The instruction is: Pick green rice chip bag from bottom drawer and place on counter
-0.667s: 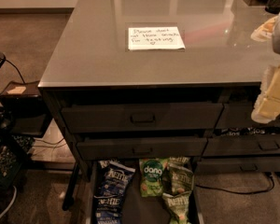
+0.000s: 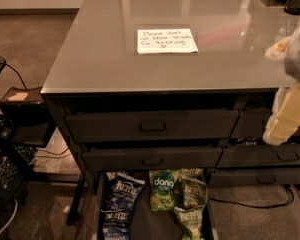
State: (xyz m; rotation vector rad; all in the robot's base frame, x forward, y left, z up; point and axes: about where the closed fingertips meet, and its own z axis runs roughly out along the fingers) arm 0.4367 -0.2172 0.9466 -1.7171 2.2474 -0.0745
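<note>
dang bag (image 2: 163, 190) in bottom drawer (image 2: 146, 225), pincer (image 2: 287, 91) at counter (image 2: 105, 59) edge

Paper note (image 2: 167, 40) on counter (image 2: 90, 64), centre-back. Bottom drawer (image 2: 145, 226) open below upper drawers (image 2: 152, 125). Green rice chip bag (image 2: 163, 190) inside, between left Kettle bags (image 2: 117, 204) and right Kettle bags (image 2: 191, 199). Gripper (image 2: 282, 119) far right, before counter's front edge.

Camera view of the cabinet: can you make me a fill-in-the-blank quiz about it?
In the bottom drawer, the green rice chip bag lies just right of a ____ Kettle bag.
The paper note on the counter is ____ in colour.
The gripper hangs at the picture's ____ edge, outside the drawer.
Missing: blue, white, right.
</note>
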